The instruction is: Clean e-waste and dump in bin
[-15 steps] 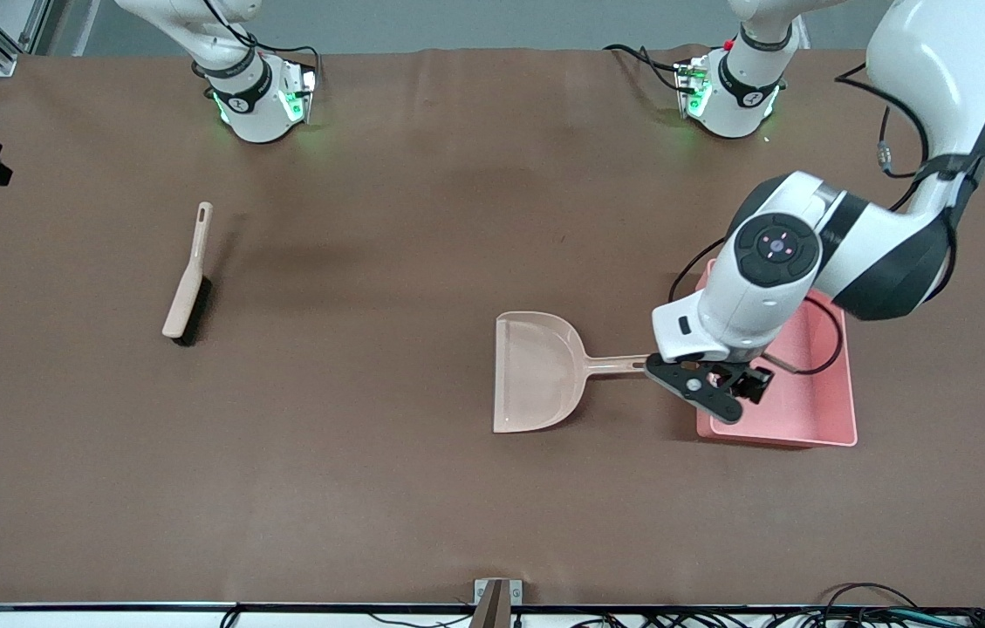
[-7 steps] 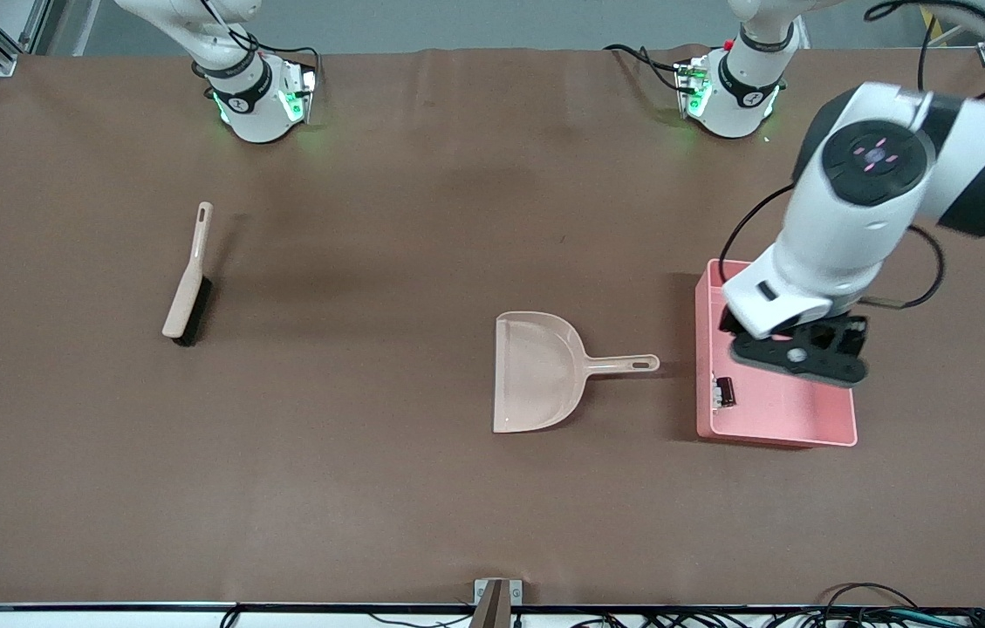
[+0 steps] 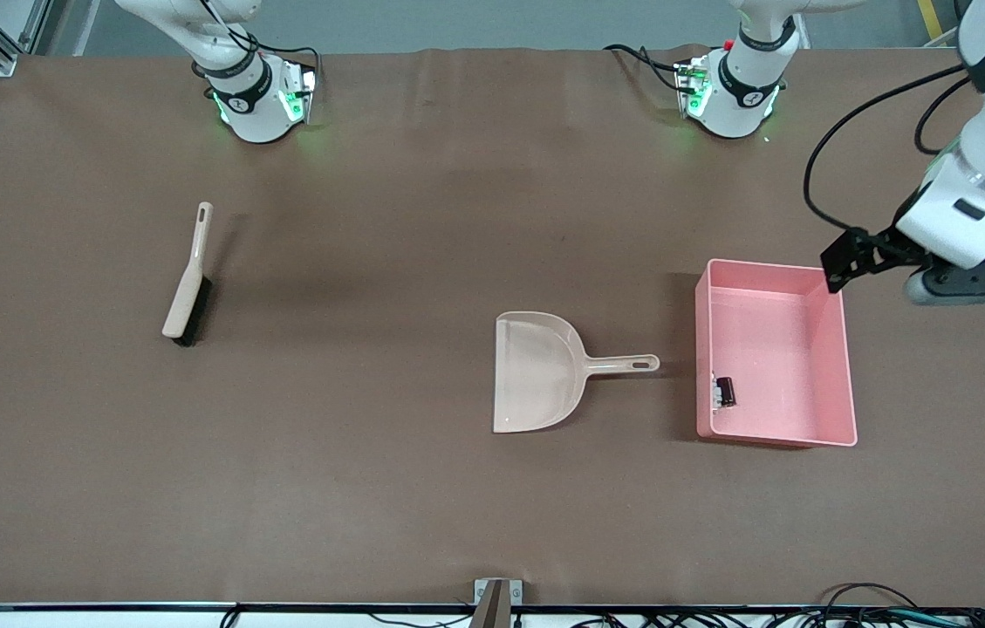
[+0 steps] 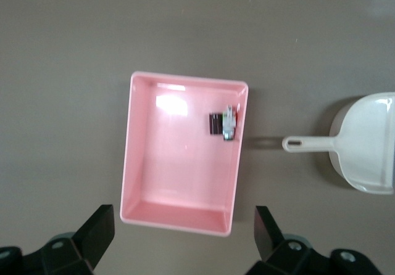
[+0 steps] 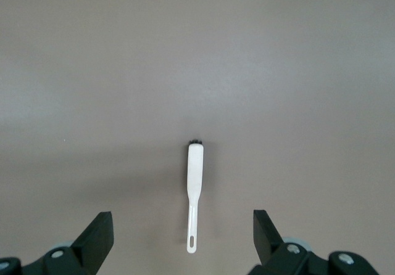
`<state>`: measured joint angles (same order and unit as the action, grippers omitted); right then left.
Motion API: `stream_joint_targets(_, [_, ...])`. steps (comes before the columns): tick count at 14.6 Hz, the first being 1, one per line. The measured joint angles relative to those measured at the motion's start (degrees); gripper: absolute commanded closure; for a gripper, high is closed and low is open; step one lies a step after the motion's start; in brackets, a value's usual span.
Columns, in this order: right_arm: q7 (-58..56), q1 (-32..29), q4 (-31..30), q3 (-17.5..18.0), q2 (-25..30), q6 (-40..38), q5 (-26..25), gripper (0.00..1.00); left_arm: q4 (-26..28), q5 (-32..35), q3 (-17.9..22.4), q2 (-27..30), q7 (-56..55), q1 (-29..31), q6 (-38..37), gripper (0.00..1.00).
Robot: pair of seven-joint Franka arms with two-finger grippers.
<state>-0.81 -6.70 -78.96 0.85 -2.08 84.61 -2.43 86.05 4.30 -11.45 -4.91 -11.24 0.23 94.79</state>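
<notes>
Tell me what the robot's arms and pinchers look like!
Both arms are glossy white with black bands at the joints. Green lights glow on the left arm's base and the right arm's base. Black cables loop along the left arm. The left gripper has a white body; both have flat black jaws.

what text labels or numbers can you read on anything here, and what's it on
No readable text, brand or number in any view.
E-waste in the bin: any markings are too small to read.
Dustpan and brush: plain, no label visible.
Arm bases: one small dark round mark on each, too small to read.
</notes>
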Motion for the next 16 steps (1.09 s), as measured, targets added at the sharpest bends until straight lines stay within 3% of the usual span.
stream_joint_targets(7, [0.28,-0.01,0.0,-0.01,-0.12,0.37,0.0,0.0,12.19,-3.56,5.03,11.17,-0.24,-0.86,-0.76,0.0])
stream_joint_targets(16, [4.17,-0.01,0.0,-0.01,-0.16,-0.7,1.13,0.0,10.65,-3.51,5.39,11.18,5.37,-0.79,-3.55,0.0])
